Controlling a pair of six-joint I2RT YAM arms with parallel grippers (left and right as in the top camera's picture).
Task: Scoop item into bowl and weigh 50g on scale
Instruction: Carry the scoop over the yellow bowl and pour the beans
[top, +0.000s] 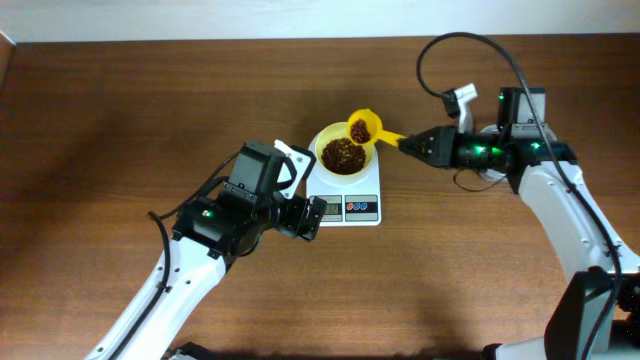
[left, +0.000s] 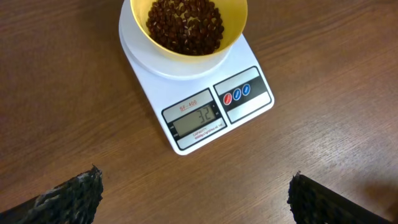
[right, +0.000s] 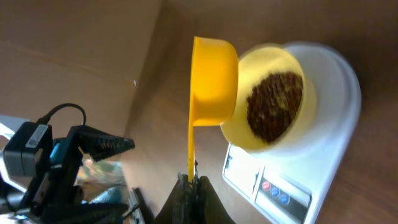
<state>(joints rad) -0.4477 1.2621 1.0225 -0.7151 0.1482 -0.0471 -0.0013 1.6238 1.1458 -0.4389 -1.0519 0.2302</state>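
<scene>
Right claw (top: 405, 142) clamped on handle of yellow scoop (top: 364, 127), right of centre in overhead view. Bowl (top: 320, 150) stands on scale (top: 350, 208) at frame centre, with heap of beans (top: 342, 155) inside. Scoop cup hangs at bowl's upper right rim, some beans in cup too. Scale display reads 32 in left wrist view. Left claw (left: 196, 202) spread wide, fingers well apart, holding nothing, above table (top: 150, 100) just lower left of scale.

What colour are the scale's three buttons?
One red button, two blue buttons, on the scale front strip; clearest in the left wrist view.
</scene>
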